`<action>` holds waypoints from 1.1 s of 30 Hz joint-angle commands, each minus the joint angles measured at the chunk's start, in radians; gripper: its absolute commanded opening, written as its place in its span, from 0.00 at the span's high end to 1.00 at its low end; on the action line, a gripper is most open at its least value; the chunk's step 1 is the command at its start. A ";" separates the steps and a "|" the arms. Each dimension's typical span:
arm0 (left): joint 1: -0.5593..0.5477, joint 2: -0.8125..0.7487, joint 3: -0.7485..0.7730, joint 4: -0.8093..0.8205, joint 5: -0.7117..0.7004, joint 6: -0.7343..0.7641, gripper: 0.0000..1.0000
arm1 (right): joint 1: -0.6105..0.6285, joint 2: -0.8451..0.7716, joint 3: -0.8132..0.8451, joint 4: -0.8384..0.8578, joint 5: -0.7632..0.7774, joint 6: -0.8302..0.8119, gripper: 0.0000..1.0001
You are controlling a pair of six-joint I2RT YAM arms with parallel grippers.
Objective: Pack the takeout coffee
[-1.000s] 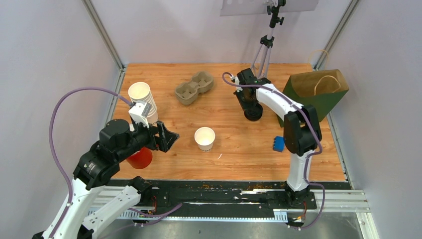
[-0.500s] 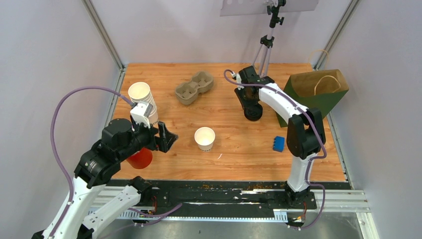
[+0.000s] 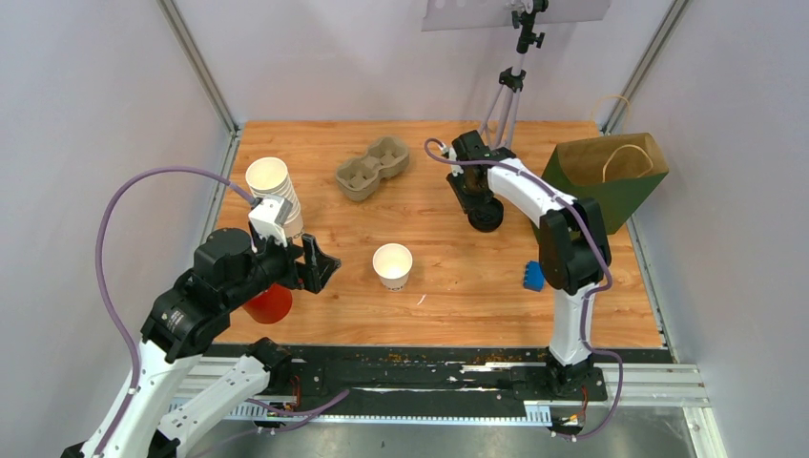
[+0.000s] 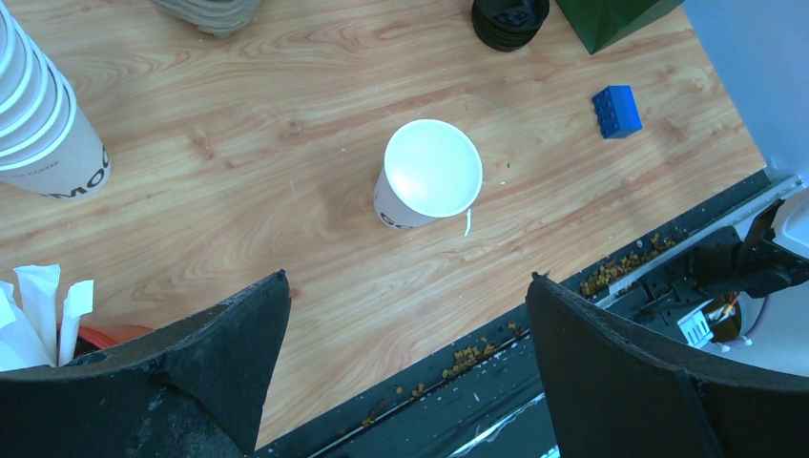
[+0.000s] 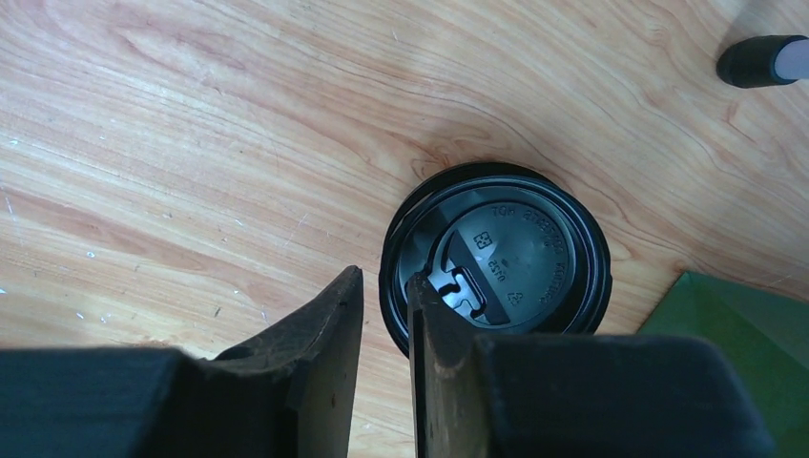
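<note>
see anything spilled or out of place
Brown crumbs lie scattered along the black rail at the near edge of the table, looking spilled. A blue toy brick sits near the green paper bag, unrelated to coffee.

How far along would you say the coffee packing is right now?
Nothing looks packed: the moulded cardboard cup carrier and green paper bag hold nothing visible. In hand: the right claw straddles the rim of the round black plastic lid. Still to do: lidding the open white paper cup, then loading.
</note>
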 commanded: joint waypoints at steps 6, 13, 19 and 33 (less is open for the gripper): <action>-0.003 -0.006 0.002 0.018 0.005 0.014 0.00 | -0.005 0.032 0.047 0.024 0.029 -0.004 0.76; -0.003 -0.006 0.000 0.015 0.002 0.013 0.00 | -0.004 0.037 0.051 0.028 0.032 -0.006 0.78; -0.002 -0.005 0.000 0.014 0.001 0.010 0.00 | -0.008 0.055 0.055 0.021 0.040 -0.003 0.79; -0.003 -0.007 -0.006 0.016 0.003 0.007 0.00 | -0.011 0.055 0.049 0.024 0.030 -0.004 0.94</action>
